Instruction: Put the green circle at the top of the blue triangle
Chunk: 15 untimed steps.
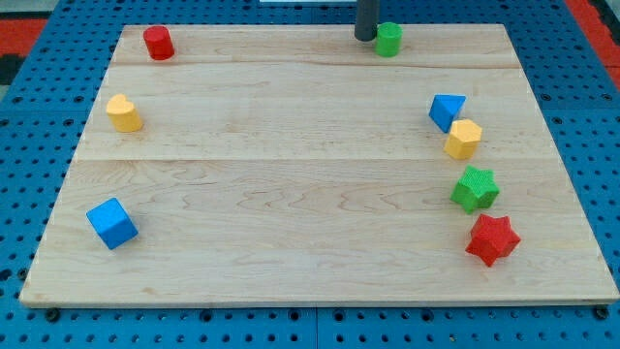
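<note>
- While my tip [365, 38] touches the green circle [388, 39] at the board's top edge, the push is under way.
- Fingers: none; a bare rod.
- Next move likely: drive it toward the blue triangle [446, 111] near the right edge.

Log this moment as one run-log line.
tip touching green circle's left, view's top edge | blue triangle lower right, beside yellow hexagon | placement not yet done

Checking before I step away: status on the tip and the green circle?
My tip touching green circle, its left side. Blue triangle lower right, apart. Path between clear; yellow block below triangle.
</note>
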Tool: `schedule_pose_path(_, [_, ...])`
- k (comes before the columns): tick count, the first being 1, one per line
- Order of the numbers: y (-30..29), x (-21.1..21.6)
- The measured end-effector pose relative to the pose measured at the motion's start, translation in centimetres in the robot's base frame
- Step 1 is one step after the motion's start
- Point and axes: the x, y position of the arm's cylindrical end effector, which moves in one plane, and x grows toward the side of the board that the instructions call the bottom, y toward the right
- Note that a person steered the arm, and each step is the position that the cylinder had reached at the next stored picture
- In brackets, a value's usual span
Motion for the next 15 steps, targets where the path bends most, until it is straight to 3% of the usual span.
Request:
schedule_pose_path(2, [2.1,-2.5])
schedule_pose_path(4, [5.1,4.8])
schedule_pose_path(5, [4.8,1.8])
schedule_pose_path(6, [8.2,0.3])
schedule_pose_path(8, [7.0,6.9])
schedule_pose_path(10, [5.2,10.0])
schedule_pose_path(14, [5.7,13.8])
schedule_pose_path(15, [4.6,13.0])
